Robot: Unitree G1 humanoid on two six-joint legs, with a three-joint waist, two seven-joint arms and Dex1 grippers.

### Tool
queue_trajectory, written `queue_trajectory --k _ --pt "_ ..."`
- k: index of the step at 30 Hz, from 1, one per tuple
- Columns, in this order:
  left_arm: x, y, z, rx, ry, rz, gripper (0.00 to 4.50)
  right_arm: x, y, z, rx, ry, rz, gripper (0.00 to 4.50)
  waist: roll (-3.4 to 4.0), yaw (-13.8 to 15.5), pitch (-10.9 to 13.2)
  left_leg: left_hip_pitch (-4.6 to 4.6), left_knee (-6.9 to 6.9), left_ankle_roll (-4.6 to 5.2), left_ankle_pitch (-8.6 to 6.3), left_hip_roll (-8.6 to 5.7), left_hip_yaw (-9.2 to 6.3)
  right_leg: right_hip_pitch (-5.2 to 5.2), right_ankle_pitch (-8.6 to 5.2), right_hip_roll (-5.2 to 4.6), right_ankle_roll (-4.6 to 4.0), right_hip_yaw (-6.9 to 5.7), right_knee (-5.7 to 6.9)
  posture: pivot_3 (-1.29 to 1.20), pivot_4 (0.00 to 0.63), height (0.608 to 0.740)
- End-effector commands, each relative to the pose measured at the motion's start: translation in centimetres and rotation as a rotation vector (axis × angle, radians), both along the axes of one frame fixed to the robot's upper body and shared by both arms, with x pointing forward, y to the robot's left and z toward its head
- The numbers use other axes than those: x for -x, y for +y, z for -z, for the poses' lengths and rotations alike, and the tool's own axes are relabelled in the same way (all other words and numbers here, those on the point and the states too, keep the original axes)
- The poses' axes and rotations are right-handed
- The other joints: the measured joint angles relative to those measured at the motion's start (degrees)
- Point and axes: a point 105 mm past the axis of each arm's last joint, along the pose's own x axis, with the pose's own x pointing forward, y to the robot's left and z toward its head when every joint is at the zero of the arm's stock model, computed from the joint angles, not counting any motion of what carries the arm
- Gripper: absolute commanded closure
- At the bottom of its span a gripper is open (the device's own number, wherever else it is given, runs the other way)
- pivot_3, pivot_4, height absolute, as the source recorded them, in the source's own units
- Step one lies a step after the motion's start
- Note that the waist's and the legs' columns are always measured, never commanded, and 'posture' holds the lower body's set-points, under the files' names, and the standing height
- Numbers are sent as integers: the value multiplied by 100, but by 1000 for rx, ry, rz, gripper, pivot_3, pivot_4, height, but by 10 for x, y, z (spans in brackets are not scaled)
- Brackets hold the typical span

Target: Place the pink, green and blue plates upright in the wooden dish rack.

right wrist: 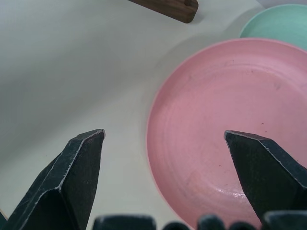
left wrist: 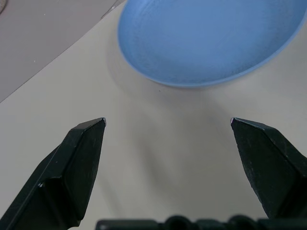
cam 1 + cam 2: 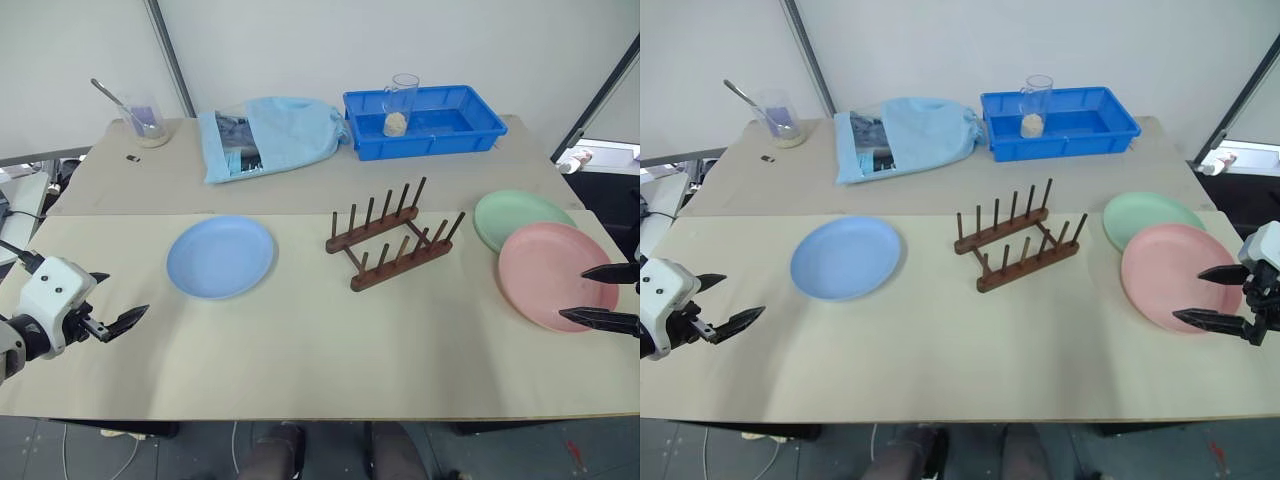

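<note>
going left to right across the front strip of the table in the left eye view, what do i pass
left claw → blue plate → wooden dish rack → pink plate → right claw. The green plate sits behind the pink one and overlaps its span, so I leave it out.
</note>
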Motion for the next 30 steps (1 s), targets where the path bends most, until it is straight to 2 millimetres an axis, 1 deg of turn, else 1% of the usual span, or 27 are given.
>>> queue_trajectory --k 1,7,14,16,18,21,23,24,26,28,30 --pt "-3 -2 -11 0 -38 -3 0 -3 0 -13 -3 -57 -9 58 0 0 0 0 0 0 0 0 0 0 0 0 0 0 0 0 150 740" --pt "-2 4 -10 -20 -54 -58 0 -5 -6 -11 -3 -65 -11 58 0 -3 0 1 0 0 0 0 3 0 1 1 0 0 1 0 150 740" --pt "-2 3 -8 -19 -58 -53 0 -5 -5 -11 0 -63 -15 58 0 -2 0 1 0 0 0 0 4 -1 2 1 -2 2 1 0 150 740" --pt "-2 -2 -14 26 -100 -27 0 -5 -5 -11 1 -63 -15 58 0 -1 0 2 0 0 0 0 4 0 3 1 -2 2 2 0 150 740" --pt "0 -3 -15 40 -101 -17 0 -5 -5 -11 0 -63 -15 58 0 -2 0 2 0 0 0 0 5 0 3 0 -2 2 2 0 150 740" --pt "1 -3 -13 33 -90 -14 0 -5 -4 -10 0 -63 -15 58 0 -4 0 2 0 0 1 0 5 0 4 1 -3 2 2 0 150 740" --pt "2 -2 -11 86 -65 -19 0 -6 -4 -10 0 -64 -16 58 0 -5 0 3 0 0 1 0 6 0 4 1 -4 3 2 0 150 740" --pt "3 -4 -11 109 -54 2 0 -6 -4 -10 0 -65 -16 58 0 -4 0 2 0 1 1 0 6 0 4 1 -4 3 2 0 150 740" --pt "5 -17 -9 91 -28 76 0 -7 -3 -9 17 -78 -22 58 0 -5 0 3 0 1 1 0 6 0 4 1 -4 3 2 0 150 740" --pt "1 -38 -8 96 -29 146 0 -10 4 -11 17 -96 -45 58 0 -3 0 3 1 1 1 0 8 1 4 1 -4 3 1 0 150 740" --pt "-5 -65 -4 116 -29 227 0 -11 16 -17 1 -122 -77 58 0 8 0 4 2 0 1 0 10 4 8 0 -5 6 2 0 150 740"
